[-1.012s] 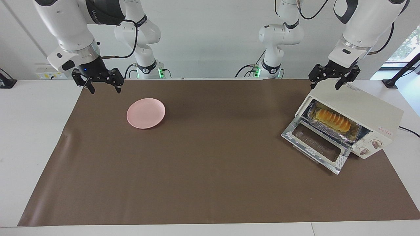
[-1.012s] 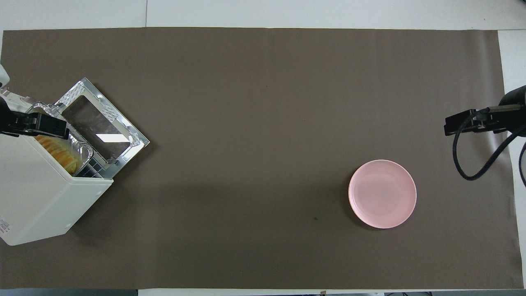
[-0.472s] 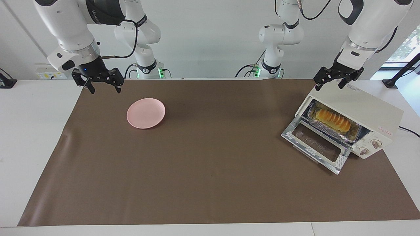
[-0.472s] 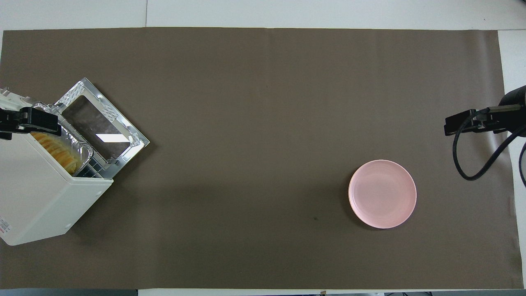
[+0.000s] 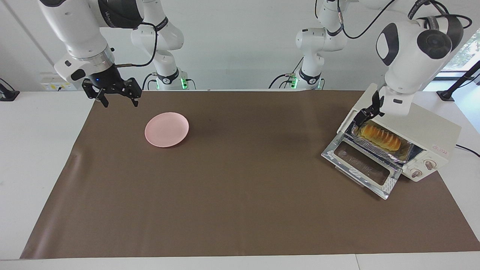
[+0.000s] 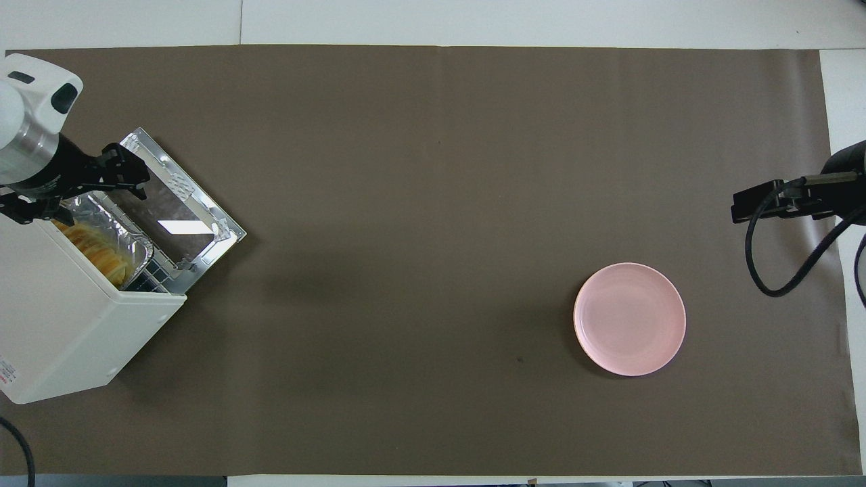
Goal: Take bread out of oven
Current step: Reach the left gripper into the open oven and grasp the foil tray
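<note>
Left gripper [image 5: 365,114] apparently just above bread [image 5: 380,137] end.

White table [image 5: 37,150], brown mat [image 5: 240,210], oven [image 5: 420,127], plate [image 5: 167,129]

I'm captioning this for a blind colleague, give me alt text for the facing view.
The left gripper, open, hovers above the mouth of the oven beside the bread in its foil tray. The right gripper waits open near a pink plate.

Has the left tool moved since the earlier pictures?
Yes. The left tool has come down from above the oven top to above the oven mouth, by the bread.
</note>
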You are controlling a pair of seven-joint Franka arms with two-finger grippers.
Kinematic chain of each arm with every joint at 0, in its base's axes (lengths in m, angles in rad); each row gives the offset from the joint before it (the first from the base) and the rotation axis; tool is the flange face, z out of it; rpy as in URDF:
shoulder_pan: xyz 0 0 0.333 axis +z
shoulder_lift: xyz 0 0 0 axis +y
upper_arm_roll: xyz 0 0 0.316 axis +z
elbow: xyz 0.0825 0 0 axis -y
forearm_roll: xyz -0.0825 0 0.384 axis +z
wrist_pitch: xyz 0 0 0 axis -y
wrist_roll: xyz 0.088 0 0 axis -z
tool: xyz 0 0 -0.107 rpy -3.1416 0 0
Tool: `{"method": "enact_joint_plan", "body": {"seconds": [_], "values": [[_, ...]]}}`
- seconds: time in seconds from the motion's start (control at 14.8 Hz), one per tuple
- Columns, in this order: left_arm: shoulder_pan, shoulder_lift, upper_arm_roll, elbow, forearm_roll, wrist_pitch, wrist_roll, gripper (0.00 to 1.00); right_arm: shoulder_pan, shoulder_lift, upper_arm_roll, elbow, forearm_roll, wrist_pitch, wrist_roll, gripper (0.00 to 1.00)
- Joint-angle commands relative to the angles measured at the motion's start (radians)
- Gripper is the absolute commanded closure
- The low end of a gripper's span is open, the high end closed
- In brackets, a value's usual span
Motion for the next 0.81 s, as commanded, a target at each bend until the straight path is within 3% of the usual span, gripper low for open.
{"method": "enact_joint_plan", "body": {"seconds": [0.0, 0.2, 0.27, 0.74], "values": [[-0.026, 0.109, 0.007, 0.087, 0.045, 0.024, -0.161, 0.00, -0.007, -0.008, 0.006, -0.004, 0.014, -0.006, 0.004, 0.00], [-0.030, 0.143, 0.007, 0.067, 0.118, 0.035, -0.274, 0.00, -0.007, -0.008, 0.006, -0.004, 0.015, -0.006, 0.004, 0.00], [-0.020, 0.128, 0.009, -0.016, 0.141, 0.058, -0.301, 0.00, -0.008, -0.008, 0.004, -0.004, 0.015, -0.006, 0.004, 0.00], [-0.014, 0.123, 0.009, -0.127, 0.229, 0.149, -0.301, 0.00, -0.008, -0.008, 0.006, -0.004, 0.014, -0.006, 0.004, 0.00]]}}
